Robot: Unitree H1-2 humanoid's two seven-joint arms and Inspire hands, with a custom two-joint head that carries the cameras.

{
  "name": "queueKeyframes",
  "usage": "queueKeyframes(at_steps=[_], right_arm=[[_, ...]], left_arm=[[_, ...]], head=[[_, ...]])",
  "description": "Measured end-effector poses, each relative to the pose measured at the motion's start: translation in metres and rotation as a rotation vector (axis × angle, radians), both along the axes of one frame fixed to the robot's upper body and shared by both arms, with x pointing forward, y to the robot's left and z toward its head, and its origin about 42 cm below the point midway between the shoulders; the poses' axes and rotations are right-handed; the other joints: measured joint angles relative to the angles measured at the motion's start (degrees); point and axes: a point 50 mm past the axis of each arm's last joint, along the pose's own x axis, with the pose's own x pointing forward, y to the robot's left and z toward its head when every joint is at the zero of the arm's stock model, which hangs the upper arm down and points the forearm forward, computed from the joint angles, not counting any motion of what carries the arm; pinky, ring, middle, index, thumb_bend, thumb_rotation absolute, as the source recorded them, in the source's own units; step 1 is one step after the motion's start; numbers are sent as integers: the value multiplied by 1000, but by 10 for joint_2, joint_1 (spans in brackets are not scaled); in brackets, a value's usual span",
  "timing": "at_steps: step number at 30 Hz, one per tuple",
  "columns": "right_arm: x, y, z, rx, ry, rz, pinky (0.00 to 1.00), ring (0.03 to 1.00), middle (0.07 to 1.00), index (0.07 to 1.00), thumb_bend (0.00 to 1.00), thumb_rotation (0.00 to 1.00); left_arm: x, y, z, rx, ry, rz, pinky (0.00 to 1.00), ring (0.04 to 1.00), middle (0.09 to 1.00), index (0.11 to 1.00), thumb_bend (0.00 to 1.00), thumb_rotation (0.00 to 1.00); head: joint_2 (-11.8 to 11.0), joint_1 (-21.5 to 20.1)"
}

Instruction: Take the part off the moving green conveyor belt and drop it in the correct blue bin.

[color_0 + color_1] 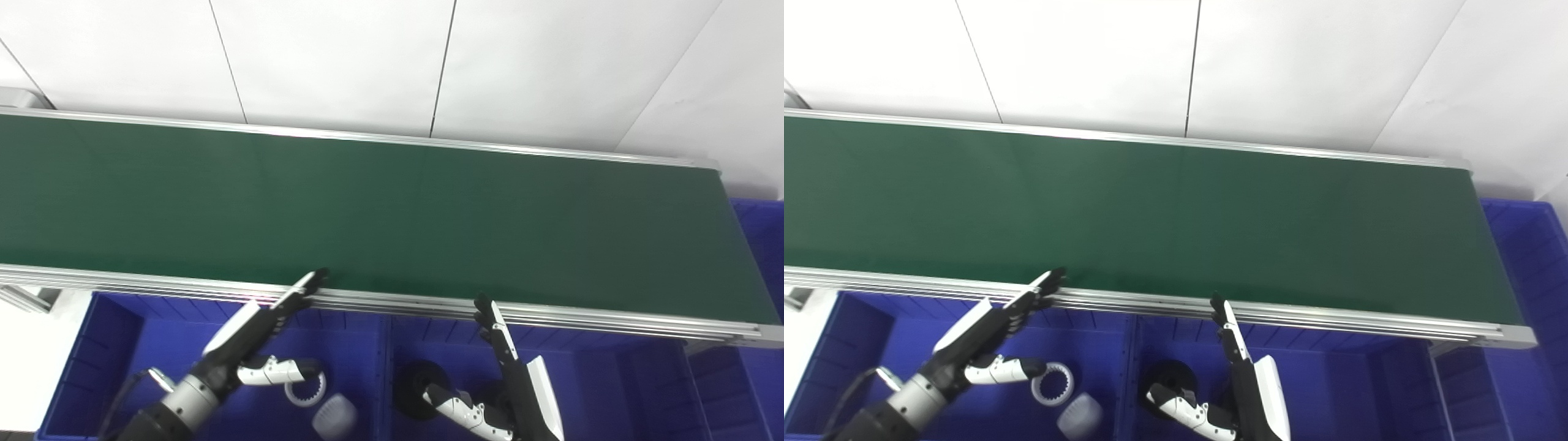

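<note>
Belt [367,208]: green, crosses mid-frame; no part visible on it anywhere.
Step in hand: left hand releasing a white part into the left bin.
Next move: calls for a timed reach over the near rail.
Left bin [122,343]: lower left; holds a white toothed ring [306,392] and a white cap [334,418].
Right bin [612,380]: lower centre; holds a black wheel [419,383].
Left hand [257,337]: fingers extended, empty.
Right hand [508,373]: fingers extended, empty.

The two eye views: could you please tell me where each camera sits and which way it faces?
Left eye view: on the head, looking down at the green belt; left hand and right hand show, both open.
Right eye view: beside it, slightly rightward; same belt, both hands.
Shared: blue bins, white ring, black part.
</note>
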Motion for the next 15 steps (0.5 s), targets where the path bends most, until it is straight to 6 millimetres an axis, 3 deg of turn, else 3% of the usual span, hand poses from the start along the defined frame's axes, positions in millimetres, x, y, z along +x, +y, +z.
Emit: queueKeyframes(at_steps=[5,15], right_arm=[[0,-1,3,-2,-5,12,895,939,971,991,775,551],[-4,-1,2,9,8,11,900,938,969,984,779,542]], left_arm=[[-3,2,-13,-104,-5,-19,1000,1000,1000,999,749,739],[-9,-13,-13,-149,-6,-75,1000,1000,1000,1000,719,748]], head=[[1,-4],[0,-11]])
